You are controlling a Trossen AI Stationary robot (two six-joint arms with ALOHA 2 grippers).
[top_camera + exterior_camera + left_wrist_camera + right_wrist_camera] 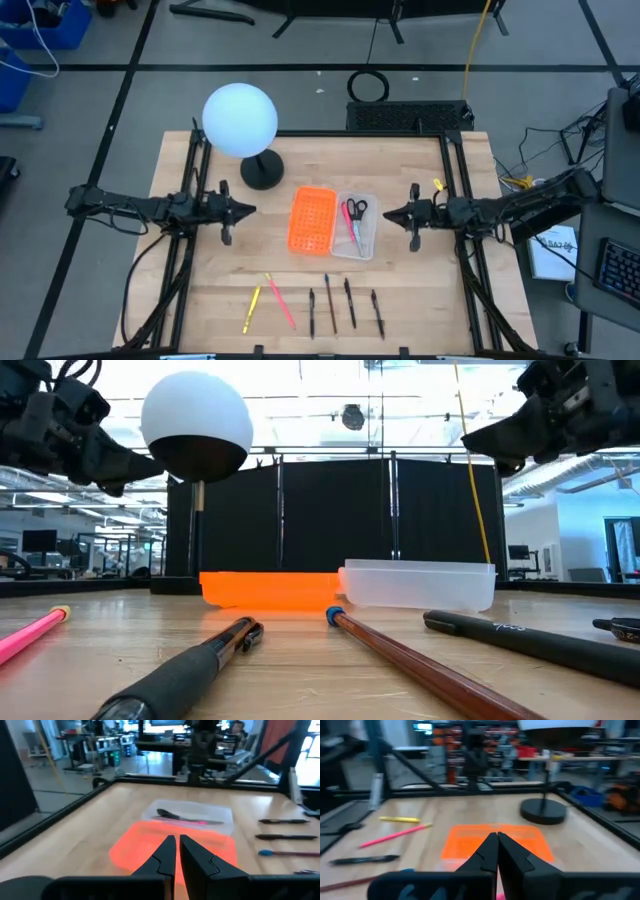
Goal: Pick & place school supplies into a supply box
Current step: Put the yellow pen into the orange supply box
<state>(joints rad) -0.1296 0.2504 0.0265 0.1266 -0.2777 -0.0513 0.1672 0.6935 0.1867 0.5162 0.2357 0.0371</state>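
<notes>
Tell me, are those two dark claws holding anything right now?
No. The left gripper and right gripper both hover above the table with jaws shut on nothing.

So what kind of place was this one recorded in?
Probably a robotics lab or workshop: a wooden table in a black metal frame, cables across the floor, and open industrial space with workbenches behind.

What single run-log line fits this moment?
left gripper: shut, empty | right gripper: shut, empty | supply box: scissors inside | six pens: on table
</notes>
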